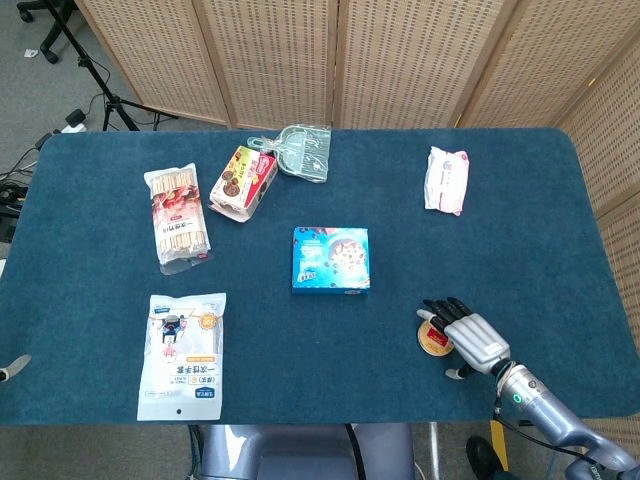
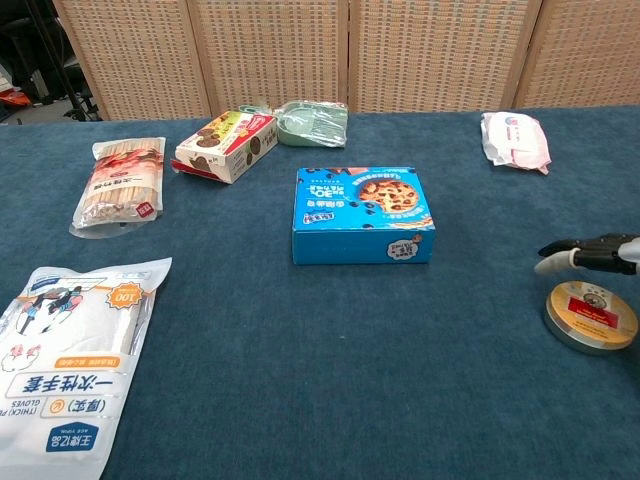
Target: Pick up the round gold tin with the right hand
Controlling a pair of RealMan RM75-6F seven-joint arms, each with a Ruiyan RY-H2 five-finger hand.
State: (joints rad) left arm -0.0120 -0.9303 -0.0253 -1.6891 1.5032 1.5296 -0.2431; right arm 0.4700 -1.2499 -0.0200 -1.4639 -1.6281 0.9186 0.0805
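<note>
**Right hand at the gold tin, nothing gripped yet**

My right hand [image 1: 466, 333] is down near the table at the lower right of the head view, fingers spread apart and empty, stretched around the round gold tin with the red label [image 1: 434, 340]. I judge it sits there so the fingers can close around the rim. The chest view adds what the top-down view hides: fingertips [image 2: 551, 263] are down near the table, just behind the tin [image 2: 590, 316] at the right edge, not touching. My left hand [image 1: 12, 367] barely shows at the left edge; I cannot tell its state.
</note>
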